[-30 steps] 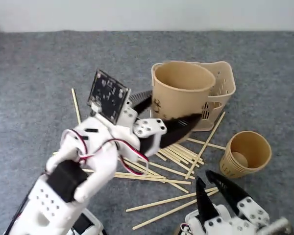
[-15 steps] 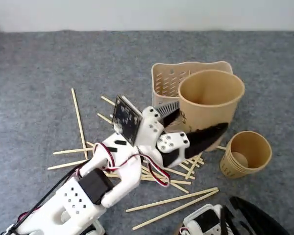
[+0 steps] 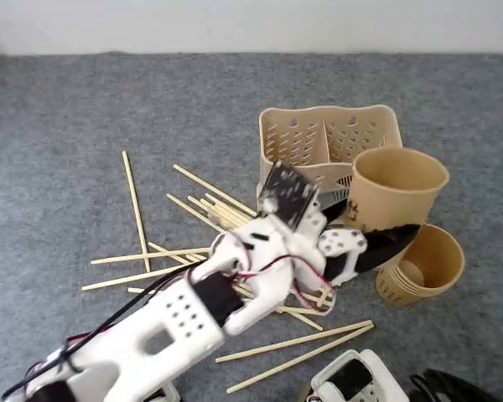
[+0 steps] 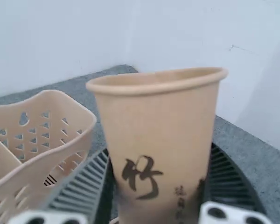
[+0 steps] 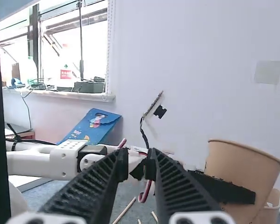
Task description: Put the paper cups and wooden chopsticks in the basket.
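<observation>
My left gripper (image 3: 375,224) is shut on a tan paper cup (image 3: 396,191), held upright off the basket's near right corner and beside the stacked cups (image 3: 421,266). In the left wrist view the cup (image 4: 159,140) stands between the black fingers (image 4: 79,186), with the beige basket (image 4: 32,126) close beside it. The perforated basket (image 3: 327,138) stands at the back. Several wooden chopsticks (image 3: 138,209) lie scattered on the grey carpet, some under the left arm. My right gripper (image 5: 138,161) is raised, slightly open and holding nothing; it faces the left arm and the held cup (image 5: 240,184).
The right arm's base (image 3: 352,381) sits at the near edge of the table. Two long chopsticks (image 3: 298,347) lie just in front of it. Bare carpet stretches to the left and far back, ending at a white wall.
The left arm has swung the held cup rightward and lower, from over the basket's left part to beside its right corner. The right gripper has pulled back to the high view's bottom edge.
</observation>
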You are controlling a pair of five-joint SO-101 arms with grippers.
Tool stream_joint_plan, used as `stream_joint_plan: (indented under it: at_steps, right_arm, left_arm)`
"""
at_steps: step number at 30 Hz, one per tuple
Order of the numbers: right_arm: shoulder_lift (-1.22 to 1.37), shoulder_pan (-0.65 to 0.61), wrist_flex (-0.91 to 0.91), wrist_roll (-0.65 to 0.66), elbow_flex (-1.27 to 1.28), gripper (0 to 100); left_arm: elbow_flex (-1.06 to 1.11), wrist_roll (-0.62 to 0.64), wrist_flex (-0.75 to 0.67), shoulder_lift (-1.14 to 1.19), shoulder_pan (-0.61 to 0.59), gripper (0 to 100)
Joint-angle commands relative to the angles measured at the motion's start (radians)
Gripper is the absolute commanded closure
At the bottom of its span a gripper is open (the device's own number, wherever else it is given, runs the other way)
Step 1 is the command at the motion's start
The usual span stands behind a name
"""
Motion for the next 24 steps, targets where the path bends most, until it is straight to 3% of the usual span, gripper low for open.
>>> stream_joint_plan:
  at_steps: [1, 9, 18, 24]
  right_arm:
    - [0.007, -0.005, 0.036, 0.051, -0.044, 91.5]
    - [0.007, -0.005, 0.039, 0.055, -0.084, 91.5]
    - [0.005, -0.005, 0.039, 0.060, -0.086, 91.5]
    - [0.007, -0.010, 0.039, 0.074, -0.086, 91.5]
  left_arm:
    - [-0.142, 0.046, -0.023, 0.081, 0.008, 77]
    - [-0.252, 0.046, -0.021, 0.230, 0.107, 77]
    - [-0.283, 0.048, -0.014, 0.264, 0.117, 77]
    - [-0.343, 0.043, 0.173, 0.264, 0.117, 77]
